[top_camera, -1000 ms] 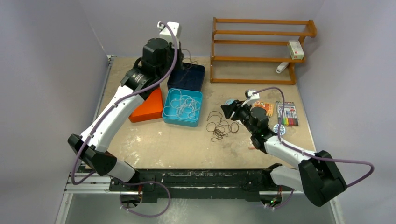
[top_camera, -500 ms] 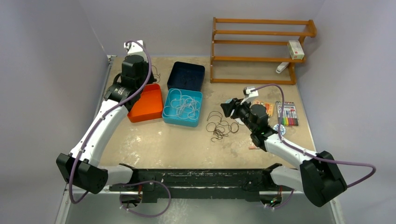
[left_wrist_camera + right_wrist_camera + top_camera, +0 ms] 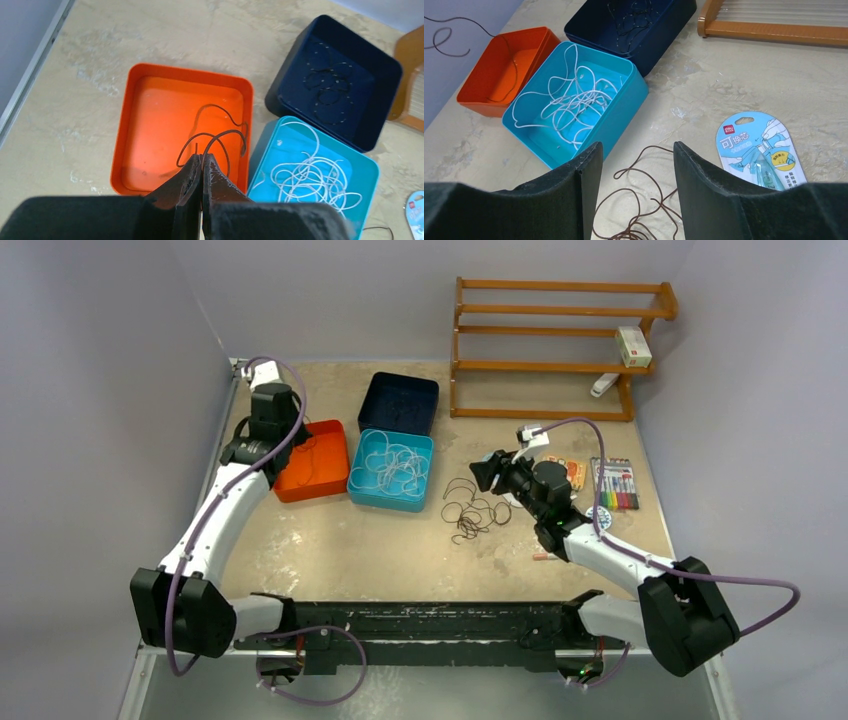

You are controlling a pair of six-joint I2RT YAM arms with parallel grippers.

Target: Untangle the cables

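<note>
A tangle of dark brown cables (image 3: 470, 512) lies on the table, and shows in the right wrist view (image 3: 639, 200) too. My right gripper (image 3: 636, 147) is open and empty above the tangle's far edge; it also shows in the top view (image 3: 482, 472). My left gripper (image 3: 202, 157) is shut on one brown cable (image 3: 220, 137), whose loops hang over the orange tray (image 3: 130, 115). White cables (image 3: 310, 172) lie in the teal tray (image 3: 362, 487). Thin black cables (image 3: 327, 82) lie in the navy tray (image 3: 432, 390).
A wooden rack (image 3: 560, 350) stands at the back right with a small box (image 3: 633, 345) on it. A marker pack (image 3: 615, 483) and a blue packet (image 3: 756, 150) lie right of the tangle. The three trays sit close together at the back left.
My left arm swung left from over the navy tray to over the orange tray, carrying the brown cable. My right gripper shifted slightly and stays open.
</note>
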